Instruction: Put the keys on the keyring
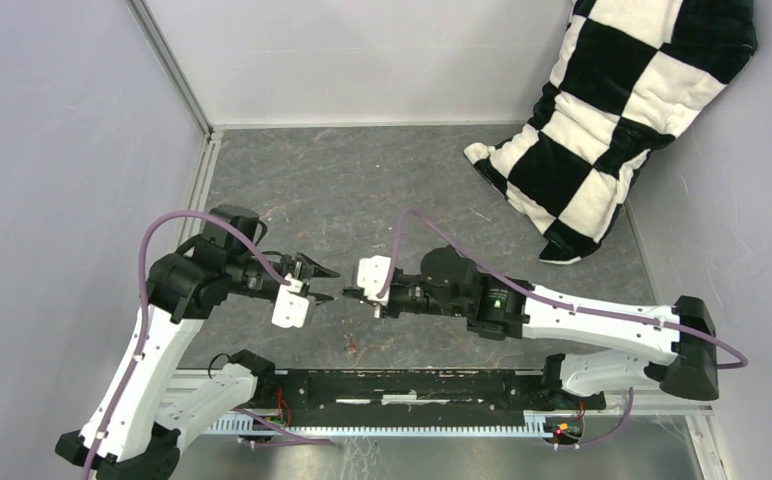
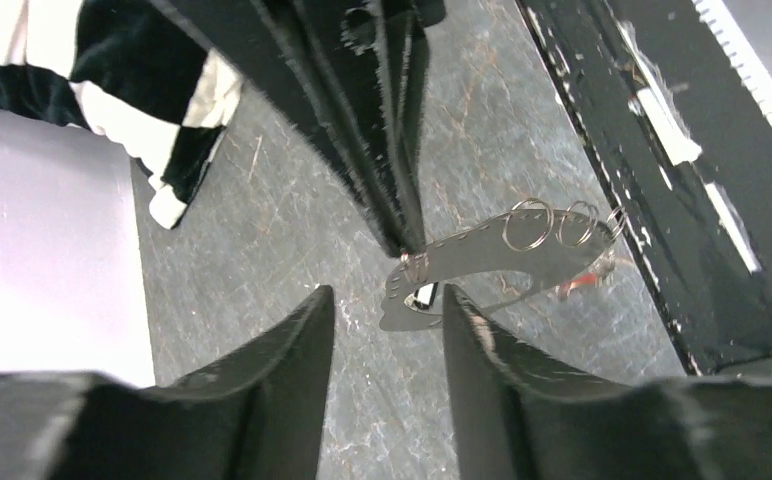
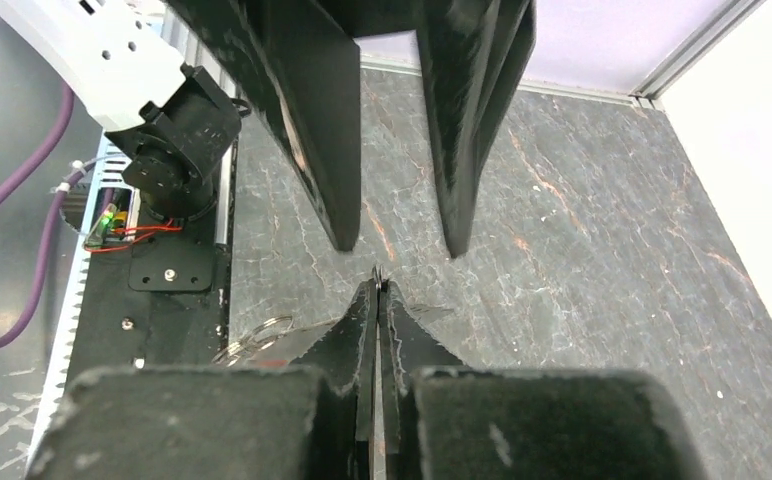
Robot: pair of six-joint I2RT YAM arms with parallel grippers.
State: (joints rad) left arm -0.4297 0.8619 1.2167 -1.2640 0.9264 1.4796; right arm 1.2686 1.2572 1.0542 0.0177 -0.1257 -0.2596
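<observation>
- Right end effector (image 3: 377, 292) was pressed shut on one end of the thin grey metal keyring (image 2: 482, 250) and held it up over the grey, stone-look table (image 1: 362, 180).
- Left end effector (image 2: 387, 300) faced it with its two fingers apart. The near end of the keyring showed between them, but I could not tell if they touched it.
- The tiny red key (image 2: 582, 284) showed by the far end of the keyring. I could not tell if it hung there or lay on the table.
- The tiny black key with a pale spot (image 2: 423, 296) sat just under the pinched spot. Whether it was on the keyring was not clear.
- The keyring was flat, smooth and shiny, with a row of little holes and round wire loops (image 2: 528, 225) at its far end.
- I think it could slip or twist, because the grip was small and the metal was slick.
- If the left fingers shut off to one side, they could knock it loose.
- The keys were very small, so they could be missed or dropped.
</observation>
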